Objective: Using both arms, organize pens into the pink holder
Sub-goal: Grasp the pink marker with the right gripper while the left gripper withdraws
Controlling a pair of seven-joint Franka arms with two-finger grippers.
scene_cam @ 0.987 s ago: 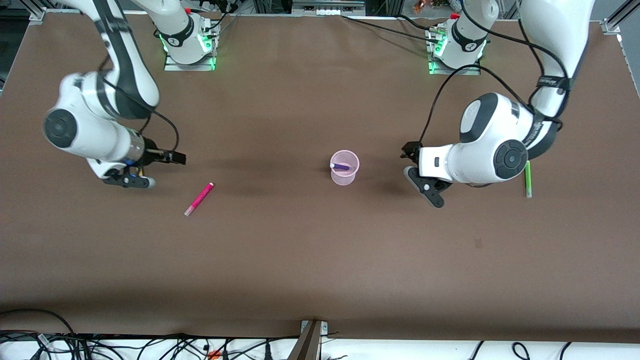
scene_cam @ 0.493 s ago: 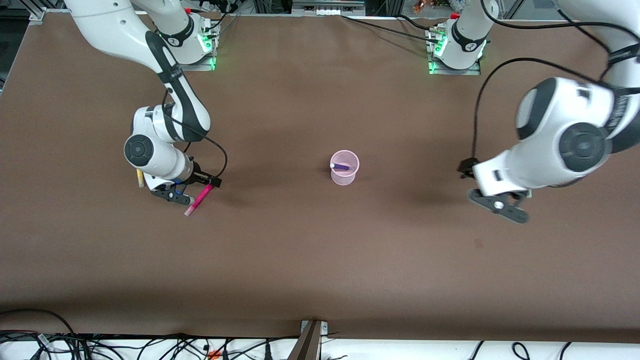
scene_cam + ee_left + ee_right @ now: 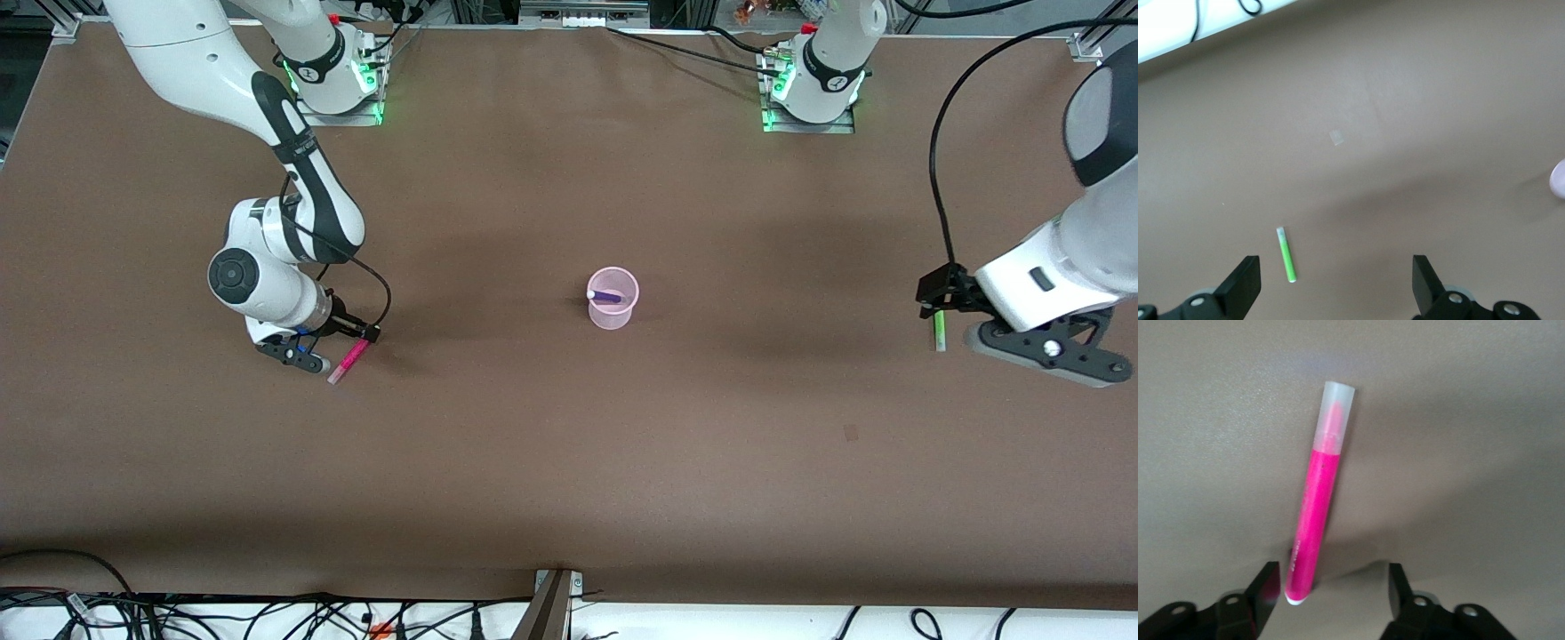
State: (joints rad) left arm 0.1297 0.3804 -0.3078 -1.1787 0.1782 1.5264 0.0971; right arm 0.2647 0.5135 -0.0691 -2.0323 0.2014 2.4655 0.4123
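The pink holder (image 3: 613,308) stands mid-table with the purple-blue pen (image 3: 606,295) inside. The magenta-pink pen (image 3: 347,361) lies on the table toward the right arm's end. My right gripper (image 3: 307,358) is low over it and open. In the right wrist view the pen (image 3: 1315,520) has its pink end between the fingers, close to one finger (image 3: 1265,590) of the gripper (image 3: 1335,595). The green pen (image 3: 937,331) lies toward the left arm's end. My left gripper (image 3: 1045,351) is open, above the table beside it. The left wrist view shows the green pen (image 3: 1287,254) ahead of the gripper (image 3: 1337,288). The yellow pen is hidden.
The brown table (image 3: 569,462) is bare apart from the pens and holder. The holder's edge shows at the border of the left wrist view (image 3: 1558,179). Cables lie along the table's edge nearest the front camera (image 3: 267,618).
My right gripper moved a short way to the magenta-pink pen and came down over it, covering the yellow pen. My left gripper swung from beside the holder out past the green pen.
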